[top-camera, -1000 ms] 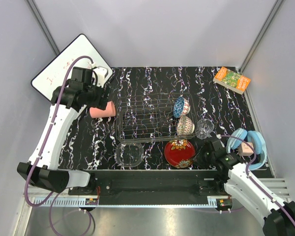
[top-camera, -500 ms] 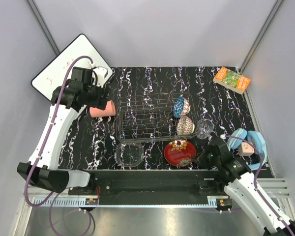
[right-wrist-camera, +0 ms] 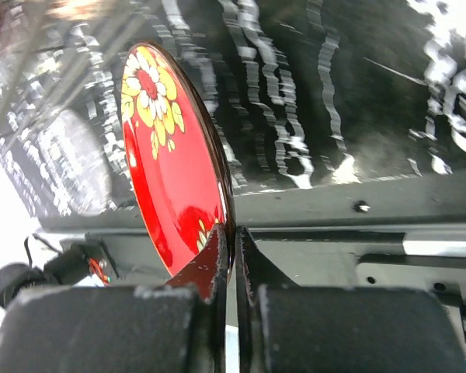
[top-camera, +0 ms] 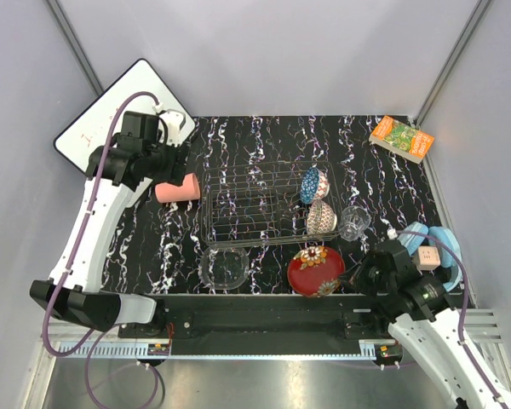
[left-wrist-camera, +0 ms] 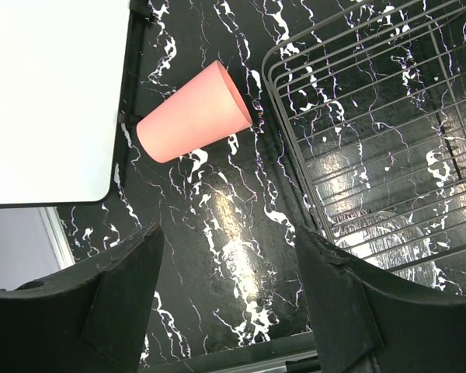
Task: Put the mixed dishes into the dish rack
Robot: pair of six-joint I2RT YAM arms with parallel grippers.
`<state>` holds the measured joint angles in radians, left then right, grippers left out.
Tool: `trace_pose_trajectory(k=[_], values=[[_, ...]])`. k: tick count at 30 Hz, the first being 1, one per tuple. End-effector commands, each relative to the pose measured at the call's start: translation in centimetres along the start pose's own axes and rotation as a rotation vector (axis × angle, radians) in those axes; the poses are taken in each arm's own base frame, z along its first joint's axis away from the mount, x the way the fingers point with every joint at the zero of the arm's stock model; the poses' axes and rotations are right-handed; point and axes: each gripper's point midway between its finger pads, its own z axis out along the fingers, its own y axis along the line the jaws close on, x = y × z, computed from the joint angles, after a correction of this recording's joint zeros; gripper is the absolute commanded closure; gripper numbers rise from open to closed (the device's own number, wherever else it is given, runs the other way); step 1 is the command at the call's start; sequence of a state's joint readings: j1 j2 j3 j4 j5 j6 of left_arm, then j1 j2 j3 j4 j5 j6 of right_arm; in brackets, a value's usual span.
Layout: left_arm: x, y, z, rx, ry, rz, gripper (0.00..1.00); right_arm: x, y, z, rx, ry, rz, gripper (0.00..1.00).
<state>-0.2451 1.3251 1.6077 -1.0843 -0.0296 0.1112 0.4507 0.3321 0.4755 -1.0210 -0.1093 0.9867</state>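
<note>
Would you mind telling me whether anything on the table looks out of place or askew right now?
The pink cup lies tipped on its side just left of the rack, rather than standing upright. Nothing looks spilled or broken. The plate is pinched at its rim by the right gripper.

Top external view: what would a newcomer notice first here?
The red floral plate stands out, near the front edge of the table, right of centre, with the right hand shut on its rim. Next comes the pink plastic cup, lying on its side left of the dish rack, with the open left hand close by. The blue patterned bowl and the beige patterned bowl stand on edge at the rack's right end.
</note>
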Motion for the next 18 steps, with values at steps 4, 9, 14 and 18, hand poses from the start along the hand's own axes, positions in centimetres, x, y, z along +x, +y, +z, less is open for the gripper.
trace_pose_trajectory(k=[4, 9, 14, 18], values=[[-1.3, -0.5, 0.5, 0.024, -0.019, -0.022, 0.29, -2.6, 7.4, -2.5, -0.227, -0.051, -0.179, 1.0], [-1.1, -0.3, 0.6, 0.015, -0.013, -0.011, 0.3, -3.0, 9.7, -3.4, -0.292, -0.041, -0.238, 1.0], [-0.9, -0.5, 1.0, 0.024, -0.006, -0.02, 0.31, -3.4, 12.6, -4.8, -0.35, -0.016, -0.296, 1.0], [-0.9, -0.6, 1.1, 0.025, -0.005, -0.023, 0.32, -3.3, 14.4, -6.2, -0.388, 0.012, -0.342, 1.0]])
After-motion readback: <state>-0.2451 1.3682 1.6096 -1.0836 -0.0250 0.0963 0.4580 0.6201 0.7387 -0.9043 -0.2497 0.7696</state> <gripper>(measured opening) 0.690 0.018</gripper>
